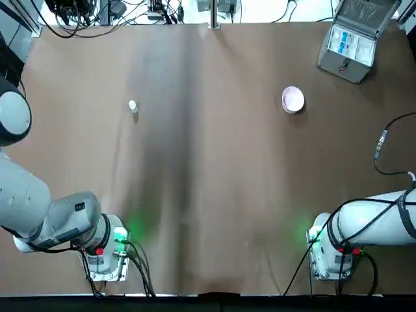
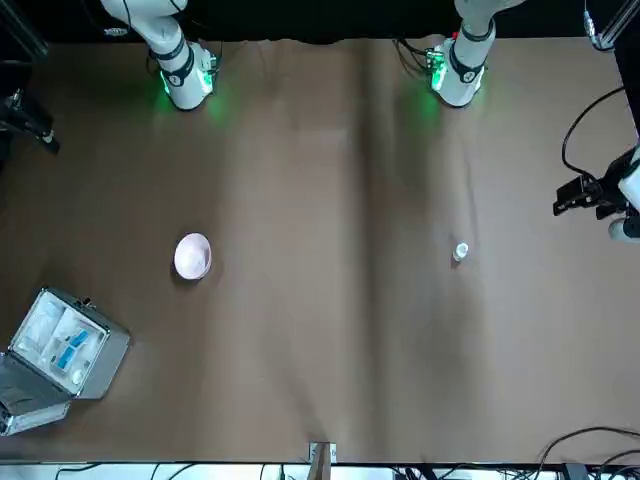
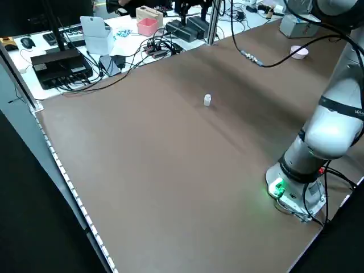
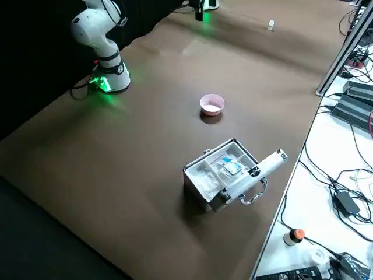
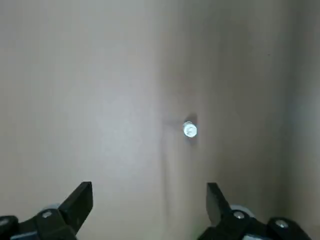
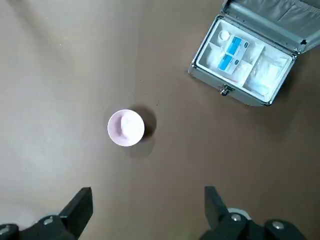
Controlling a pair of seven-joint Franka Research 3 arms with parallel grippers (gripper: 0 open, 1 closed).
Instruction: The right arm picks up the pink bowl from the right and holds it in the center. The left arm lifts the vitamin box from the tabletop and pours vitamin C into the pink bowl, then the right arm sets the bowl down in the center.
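— Top view, near edge first?
— Both arm bases on brown creased desk (image 1: 208, 195); left end effector (image 5: 149, 200) and right end effector (image 6: 148, 202) spread, holding nothing.
— Farther out?
— Vitamin box (image 1: 132, 105) left, pink bowl (image 1: 293, 100) right, open grey metal case (image 1: 349, 44) beyond; cables (image 1: 104, 12) along far edge.

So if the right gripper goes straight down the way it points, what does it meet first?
Probably bare tabletop. The open right gripper points down at it, with the pink bowl lying a little ahead of that line; depth is unclear.

Pink bowl (image 1: 293, 100) upright on tabletop (image 1: 208, 195); vitamin box (image 1: 133, 106) well apart.
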